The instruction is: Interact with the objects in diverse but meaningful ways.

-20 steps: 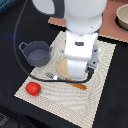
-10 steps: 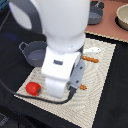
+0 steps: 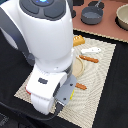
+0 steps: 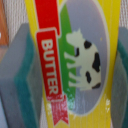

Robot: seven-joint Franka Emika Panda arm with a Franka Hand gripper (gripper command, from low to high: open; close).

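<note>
While the arm (image 3: 45,50) fills most of the exterior view & hides most of the butter there, the wrist view shows the butter (image 4: 75,60) sitting between two grey pads (image 4: 22,75), both pressed against its sides, so jaws are clamped on it. On the placemat (image 3: 102,75) near the arm lie a white piece (image 3: 91,50) & bread (image 3: 78,41); a dark pot (image 3: 92,14) sits well apart on the brown surface.

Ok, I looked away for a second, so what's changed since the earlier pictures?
The arm swung toward the exterior view's left and the near edge of the striped placemat, now hiding the tomato and pot. The hand has its pads against the butter block on both sides. The bread loaf and white piece stayed put.
</note>
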